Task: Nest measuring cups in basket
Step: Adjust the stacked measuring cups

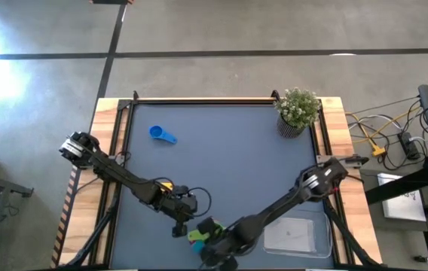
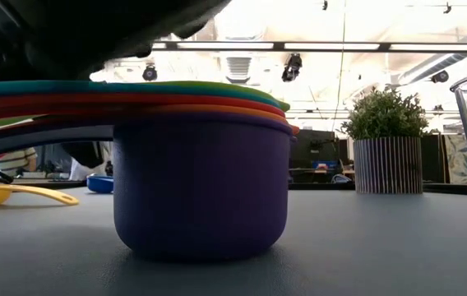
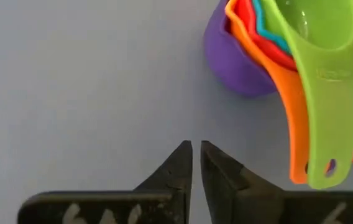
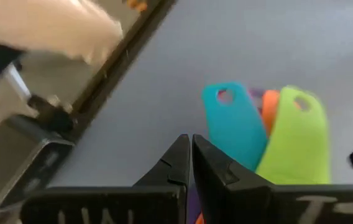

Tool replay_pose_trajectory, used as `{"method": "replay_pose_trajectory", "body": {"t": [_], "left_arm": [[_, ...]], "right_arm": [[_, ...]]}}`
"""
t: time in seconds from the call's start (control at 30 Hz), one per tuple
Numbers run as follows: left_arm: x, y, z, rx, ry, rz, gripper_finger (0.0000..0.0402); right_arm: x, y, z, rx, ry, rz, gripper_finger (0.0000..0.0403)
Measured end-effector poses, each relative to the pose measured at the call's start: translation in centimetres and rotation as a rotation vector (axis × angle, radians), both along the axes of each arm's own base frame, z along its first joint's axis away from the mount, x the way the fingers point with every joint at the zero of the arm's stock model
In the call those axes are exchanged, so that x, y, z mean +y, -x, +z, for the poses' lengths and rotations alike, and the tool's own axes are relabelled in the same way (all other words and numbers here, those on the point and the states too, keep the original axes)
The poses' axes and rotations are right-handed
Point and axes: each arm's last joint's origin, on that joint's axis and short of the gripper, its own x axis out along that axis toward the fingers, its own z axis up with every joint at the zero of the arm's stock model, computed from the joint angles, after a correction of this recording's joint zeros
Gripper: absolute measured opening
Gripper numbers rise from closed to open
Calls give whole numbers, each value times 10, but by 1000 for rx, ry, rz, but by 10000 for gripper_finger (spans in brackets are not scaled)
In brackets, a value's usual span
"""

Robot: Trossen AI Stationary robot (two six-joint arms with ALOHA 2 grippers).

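Both grippers pinched shut, empty: left (image 3: 195,149), right (image 4: 190,143), beside stack (image 2: 201,164) at table's near edge. Five cups nested; blue (image 1: 163,135), yellow (image 2: 3,194) loose. Basket (image 1: 325,239) holds nothing, so roughly halfway.

The table (image 1: 229,158) carries a blue cup (image 1: 163,135) at ten o'clock, potted plant (image 1: 298,111) at one, nested cups (image 1: 201,231) at six, clear basket (image 1: 297,236) at five.

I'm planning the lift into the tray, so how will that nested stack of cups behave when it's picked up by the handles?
The nested stack probably lifts as stiff, light plastic. Its handles fan apart, so a pinch on one, say the green handle, may leave the lower cups behind. The purple bottom cup sits flat, so a push likely slides it rather than rolling it.
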Motion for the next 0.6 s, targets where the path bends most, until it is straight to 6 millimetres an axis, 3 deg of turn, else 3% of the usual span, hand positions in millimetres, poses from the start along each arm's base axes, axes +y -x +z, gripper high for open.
{"method": "replay_pose_trajectory", "body": {"t": [0.13,0.33,0.6], "left_arm": [[0,1,-1,13,12,25,2],[-1,0,-1,17,40,28,1],[-2,0,-1,23,61,14,0]], "right_arm": [[4,-9,-8,69,50,-4,8],[2,-18,0,86,66,-8,8],[-18,-26,-1,117,63,-79,8]]}}
